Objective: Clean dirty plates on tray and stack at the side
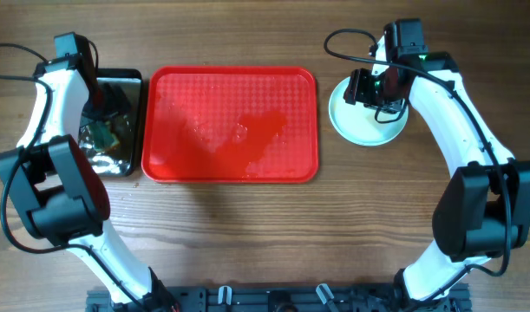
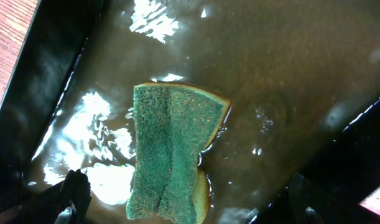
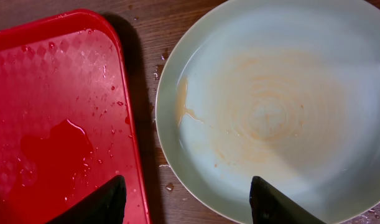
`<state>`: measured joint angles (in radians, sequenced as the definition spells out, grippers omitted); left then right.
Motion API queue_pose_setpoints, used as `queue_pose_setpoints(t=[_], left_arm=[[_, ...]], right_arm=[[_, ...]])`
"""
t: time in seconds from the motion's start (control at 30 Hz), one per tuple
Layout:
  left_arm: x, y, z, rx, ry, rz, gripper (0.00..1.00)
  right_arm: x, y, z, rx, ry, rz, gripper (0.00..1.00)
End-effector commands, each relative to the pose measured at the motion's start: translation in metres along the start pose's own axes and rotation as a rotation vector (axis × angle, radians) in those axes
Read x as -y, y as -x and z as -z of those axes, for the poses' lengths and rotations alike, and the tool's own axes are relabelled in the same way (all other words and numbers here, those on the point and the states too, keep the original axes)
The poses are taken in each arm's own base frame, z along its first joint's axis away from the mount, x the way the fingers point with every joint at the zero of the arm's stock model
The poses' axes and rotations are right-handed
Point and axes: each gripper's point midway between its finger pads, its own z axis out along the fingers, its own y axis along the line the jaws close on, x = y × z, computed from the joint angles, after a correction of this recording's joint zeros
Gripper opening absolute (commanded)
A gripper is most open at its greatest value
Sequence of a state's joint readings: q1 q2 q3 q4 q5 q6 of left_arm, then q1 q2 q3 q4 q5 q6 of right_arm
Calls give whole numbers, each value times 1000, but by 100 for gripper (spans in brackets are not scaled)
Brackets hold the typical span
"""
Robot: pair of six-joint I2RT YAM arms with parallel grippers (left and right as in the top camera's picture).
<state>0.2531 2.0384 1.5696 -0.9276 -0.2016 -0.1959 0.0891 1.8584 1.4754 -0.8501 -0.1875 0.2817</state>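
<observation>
The red tray [image 1: 231, 126] lies mid-table, wet and with no plates on it; its edge shows in the right wrist view [image 3: 53, 106]. A pale mint plate [image 1: 362, 121] sits on the table right of the tray, with faint orange-brown smears in the right wrist view [image 3: 270, 112]. Whether more plates lie under it I cannot tell. My right gripper [image 1: 375, 87] hovers over the plate's left rim, open and empty [image 3: 190, 202]. My left gripper [image 1: 104, 100] is open over the black pan, straddling a green-and-yellow sponge [image 2: 171, 155] lying in brown water, jaws apart [image 2: 186, 202].
A black metal pan [image 1: 134, 87] with murky water stands left of the tray; its wall shows in the left wrist view [image 2: 34, 93]. Water drops lie on the wood between tray and plate [image 3: 171, 185].
</observation>
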Motion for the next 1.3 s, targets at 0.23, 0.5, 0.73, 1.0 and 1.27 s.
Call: queue_pose_setpoints(t=[0.23,0.5,0.73,1.0,1.27], left_arm=[[9,-1,2,-9,-59,10,100],[26,5,158,241,-322,18,100],[18,-8,245,435,-440,9,100],[1,-16,236,406,-340,24,100],[-8,-31,310,788,-427,-41,100]], right_arm=[[-7,18,14,79,22,33,92],[-5,22,14,96,6,33,99],[-5,22,14,96,6,33,100],[-5,23,14,97,6,34,99],[-5,23,14,97,6,34,99]])
